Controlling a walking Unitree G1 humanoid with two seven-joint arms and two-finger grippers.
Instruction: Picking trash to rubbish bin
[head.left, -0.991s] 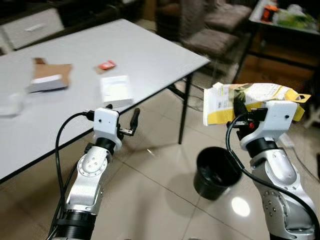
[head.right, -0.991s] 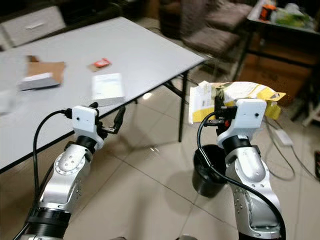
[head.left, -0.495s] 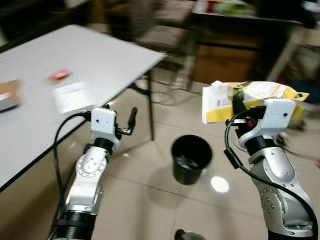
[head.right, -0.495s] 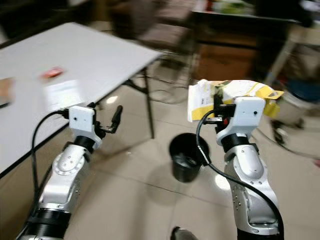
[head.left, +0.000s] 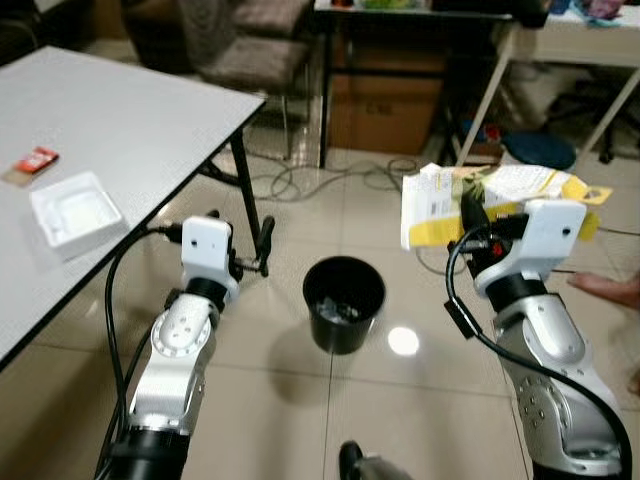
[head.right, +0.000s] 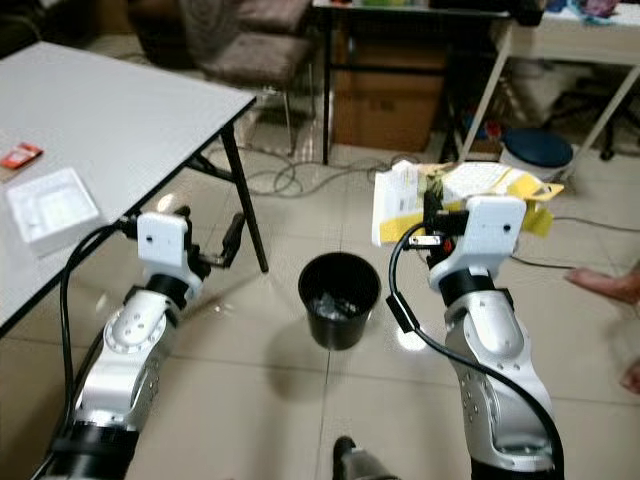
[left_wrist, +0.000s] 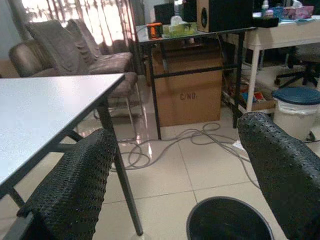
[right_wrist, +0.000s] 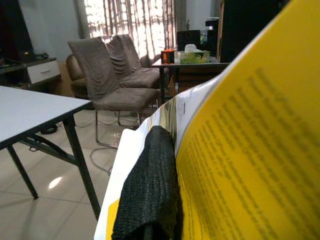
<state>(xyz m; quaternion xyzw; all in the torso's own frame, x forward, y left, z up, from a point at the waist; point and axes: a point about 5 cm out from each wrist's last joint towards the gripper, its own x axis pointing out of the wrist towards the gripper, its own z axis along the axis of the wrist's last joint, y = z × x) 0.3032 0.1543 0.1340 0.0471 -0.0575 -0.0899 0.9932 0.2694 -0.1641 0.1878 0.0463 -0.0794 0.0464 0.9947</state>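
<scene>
A flattened yellow and white package (head.left: 500, 200) is held up in the air by my right gripper (head.left: 470, 215), which is shut on it; one black finger (right_wrist: 150, 190) presses its face in the right wrist view. A black rubbish bin (head.left: 343, 303) stands on the tiled floor below and to the left of the package, with some litter inside. My left gripper (head.left: 264, 246) is open and empty, left of the bin beside the table leg. The bin's rim (left_wrist: 227, 220) sits low between its two fingers in the left wrist view.
A white table (head.left: 120, 120) on the left carries a white tray (head.left: 72, 211) and a small red packet (head.left: 36, 159). Cables (head.left: 330, 180) lie on the floor behind the bin. A cardboard box (head.left: 385, 110) sits under a desk. A person's foot (head.left: 610, 290) is at right.
The camera has swung right: the table slid left and the bin now lies between the arms. The right gripper still holds the package up; the left stays open.
</scene>
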